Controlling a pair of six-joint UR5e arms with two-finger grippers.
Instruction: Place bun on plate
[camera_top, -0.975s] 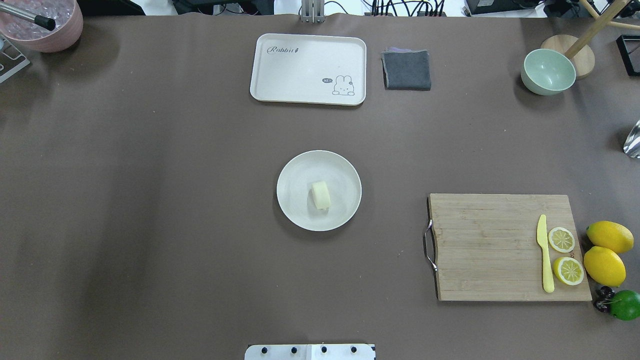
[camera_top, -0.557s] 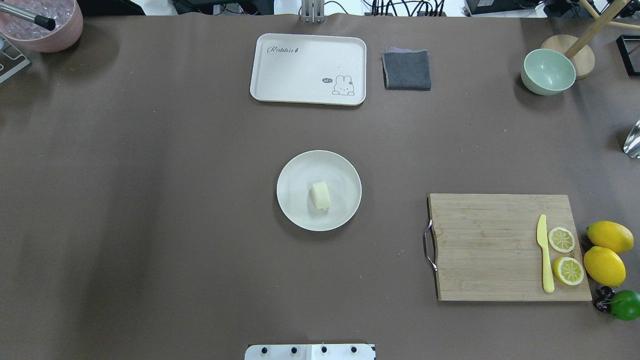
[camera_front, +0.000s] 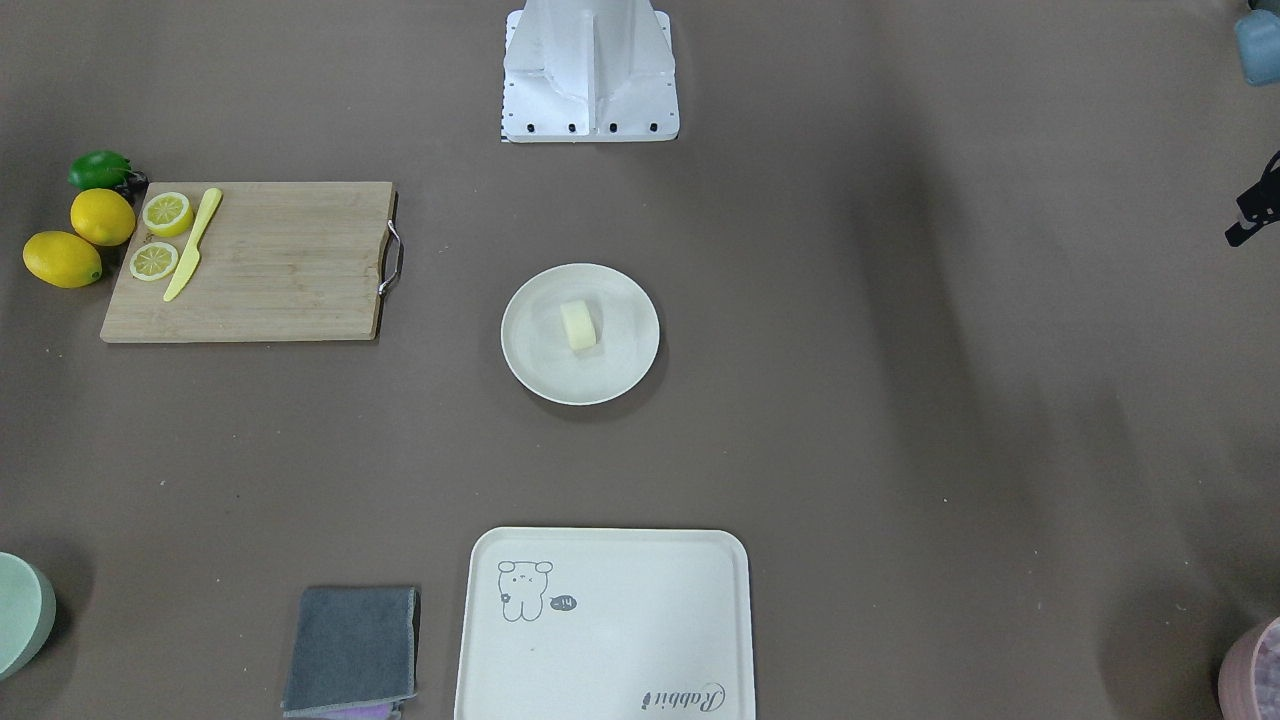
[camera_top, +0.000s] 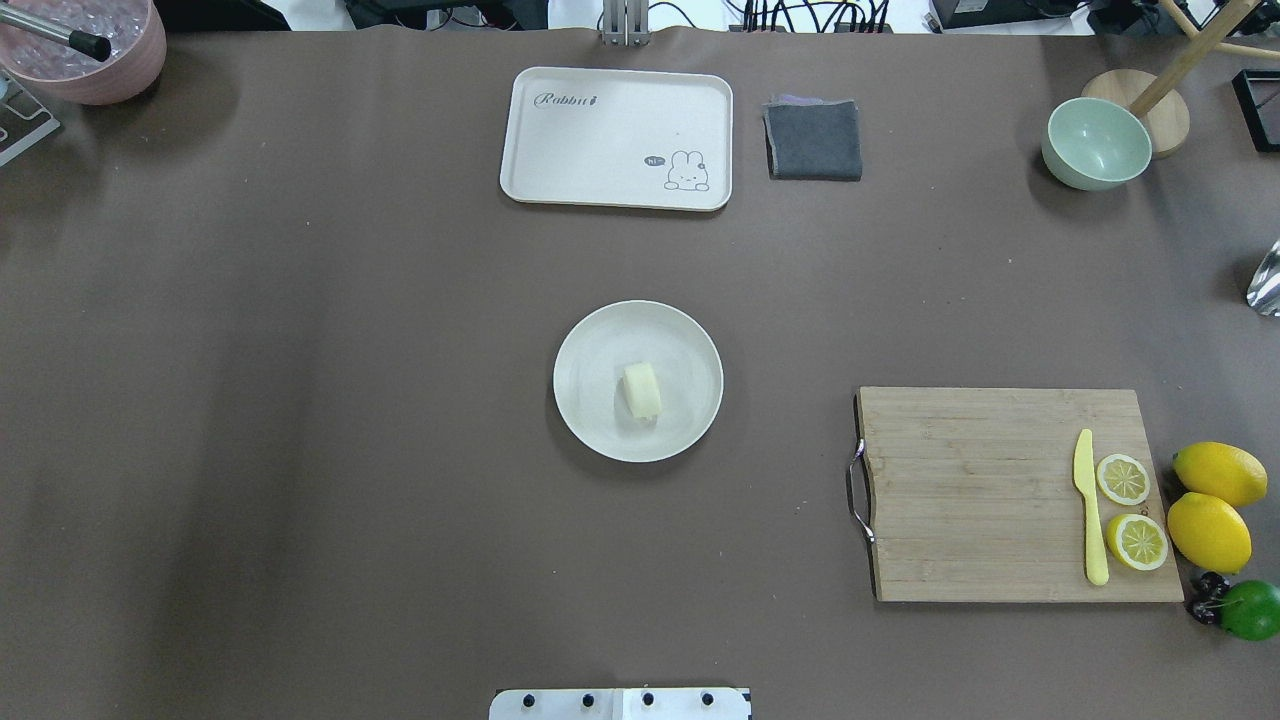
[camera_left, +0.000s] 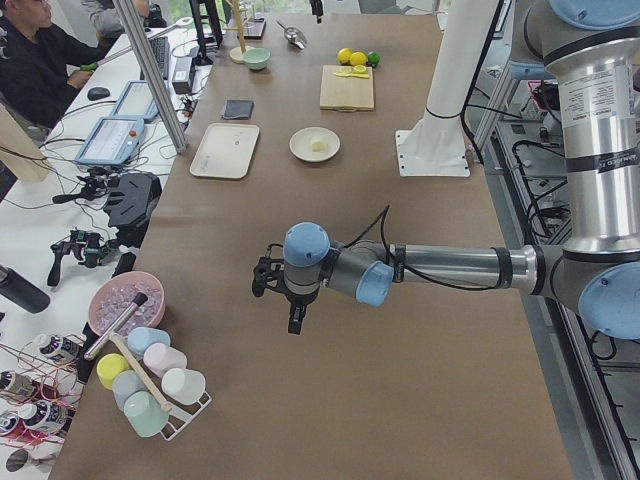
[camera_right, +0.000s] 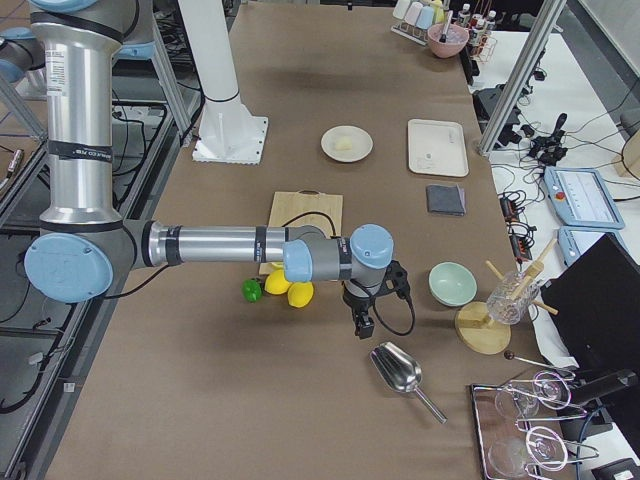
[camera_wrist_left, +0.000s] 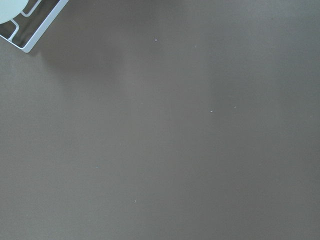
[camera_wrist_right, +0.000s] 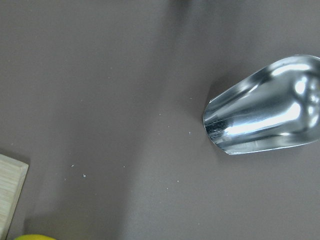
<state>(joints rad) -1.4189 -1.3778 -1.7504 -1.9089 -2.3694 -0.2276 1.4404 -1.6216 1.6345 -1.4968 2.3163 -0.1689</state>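
Nothing is changing: the small pale cream-yellow bun (camera_top: 641, 390) is lying unmoved on the round cream-white plate (camera_top: 590, 420), its long axis running toward the far tray. I cannot tell how far the left gripper (camera_left: 297, 320) or right gripper (camera_right: 360, 325) is open.

You cannot judge the left gripper (camera_left: 296, 318) or right gripper (camera_right: 360, 326): each shows small, side-on, well away from the plate (camera_top: 590, 420). Far from the plate, frame edges crop the metal scoop (camera_top: 1268, 282) and green bowl (camera_front: 20, 615)

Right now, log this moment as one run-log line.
bun: on plate, near centre | left claw: far from plate, grip unclear | right claw: near metal scoop, grip unclear | task: placement looks done
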